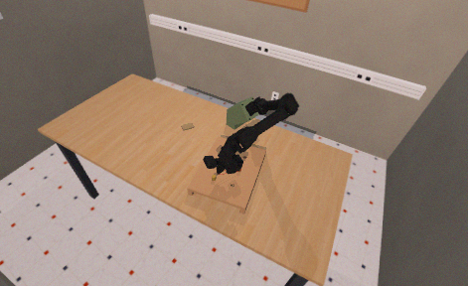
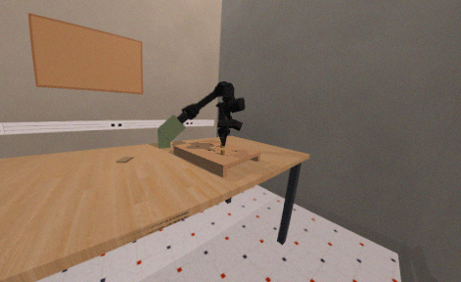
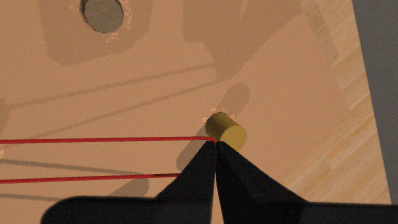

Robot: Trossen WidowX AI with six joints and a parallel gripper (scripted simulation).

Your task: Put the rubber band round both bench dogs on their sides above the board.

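The wooden board (image 1: 230, 179) lies on the table near its front edge; it also shows in the exterior view (image 2: 214, 154). In the wrist view my gripper (image 3: 214, 149) is shut on the red rubber band (image 3: 100, 140), pinched at the fingertips. Its two strands run taut to the left and out of view. A yellow bench dog (image 3: 226, 130) stands right at my fingertips, touching or nearly touching the band's end. The same dog shows below my gripper (image 1: 219, 170) in the top view (image 1: 214, 177). The other bench dog is out of the wrist view.
A grey round hole or plug (image 3: 102, 12) sits in the board at the upper left of the wrist view. A green block (image 1: 240, 113) stands behind the board at the arm's base. A small tan piece (image 1: 187, 126) lies further left on the table.
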